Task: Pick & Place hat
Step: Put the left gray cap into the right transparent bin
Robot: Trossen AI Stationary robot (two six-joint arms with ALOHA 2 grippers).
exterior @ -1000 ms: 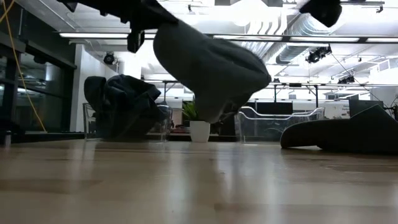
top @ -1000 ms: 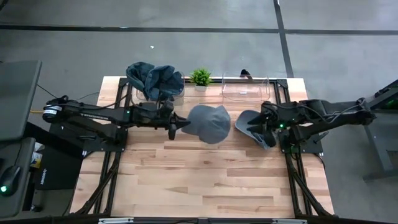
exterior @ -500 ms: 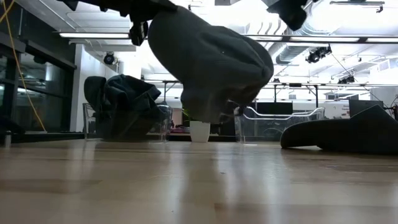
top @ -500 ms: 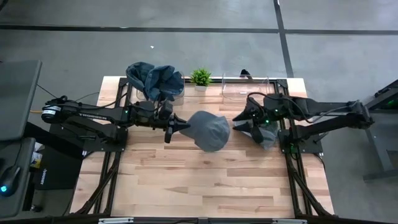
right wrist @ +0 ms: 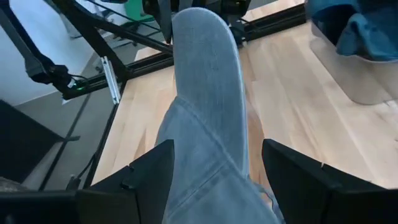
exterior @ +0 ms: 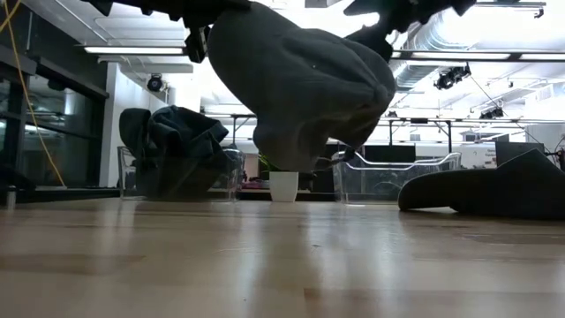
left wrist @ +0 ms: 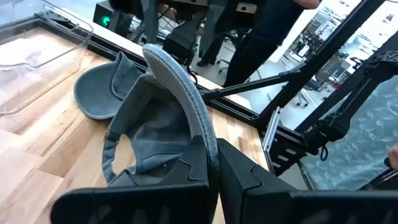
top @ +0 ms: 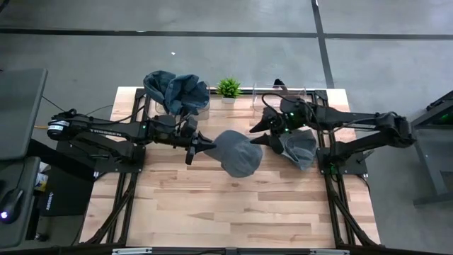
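Note:
A grey cap (top: 237, 152) hangs in the air above the middle of the table, held by my left gripper (top: 204, 145), which is shut on its brim. The low view shows the cap (exterior: 300, 88) clear of the tabletop. My right gripper (top: 257, 134) is open on the cap's right side. In the right wrist view its fingers stand on either side of the crown (right wrist: 211, 180) without visibly touching it. A second grey hat (top: 299, 147) lies flat on the table under the right arm. My left gripper (left wrist: 214, 158) pinches the cap's brim (left wrist: 200, 127) between its two fingers, seen edge-on in the left wrist view. The fingers come level from the table's left. The cap is lifted clear and its crown (left wrist: 146, 134) hangs beyond the fingers, with the open inside showing.
A bin heaped with blue-grey hats (top: 177, 91) stands at the far left edge. A small potted plant (top: 228, 87) and a clear plastic tray (top: 278, 100) stand along the far edge. Bare wood (top: 233, 205) fills the near half of the table.
My right gripper has left the hat lying at the right and moved left, arriving beside the held cap. The cap in my left gripper has shifted slightly toward the near edge and tipped, crown lower.

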